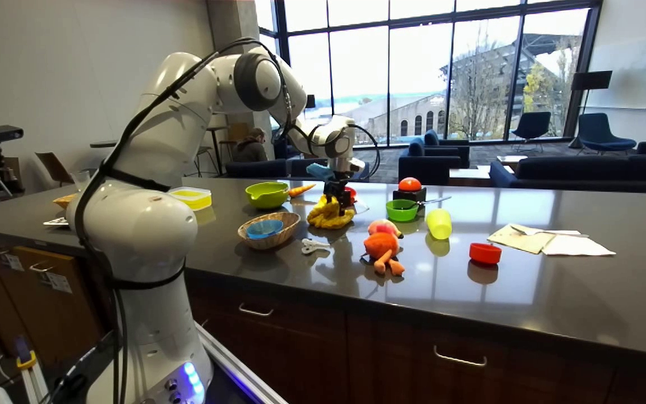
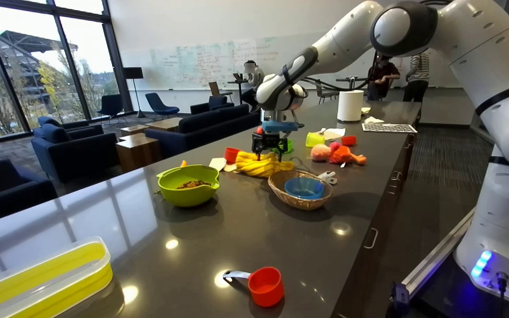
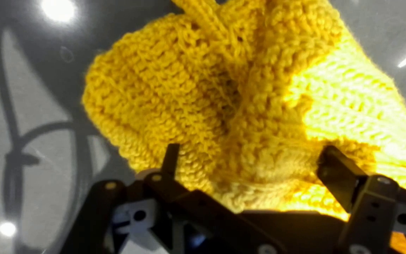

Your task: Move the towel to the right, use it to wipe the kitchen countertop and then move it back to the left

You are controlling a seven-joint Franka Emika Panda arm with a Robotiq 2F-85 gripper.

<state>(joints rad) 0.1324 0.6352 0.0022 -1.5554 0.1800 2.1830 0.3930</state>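
Observation:
The towel [image 1: 323, 219], a bunched yellow knit cloth, lies on the dark glossy kitchen countertop [image 1: 457, 297]. In both exterior views my gripper [image 2: 269, 159] points down at it from above, fingertips at the cloth. Seen from the wrist, the folded towel [image 3: 174, 91] fills the middle of the picture. The jaws of my gripper [image 3: 251, 149] stand wide apart, with a ridge of cloth lying between the fingers and not pinched. Whether the tips press into the cloth cannot be told.
Close to the towel are a wicker basket [image 2: 276, 190] holding a blue bowl [image 1: 264, 228], a green bowl [image 2: 184, 194], white clips [image 1: 314, 246] and an orange plush toy [image 1: 382, 245]. Farther along stand a green cup [image 1: 401, 211], a yellow-green cup [image 1: 439, 224] and a red cup [image 1: 484, 253].

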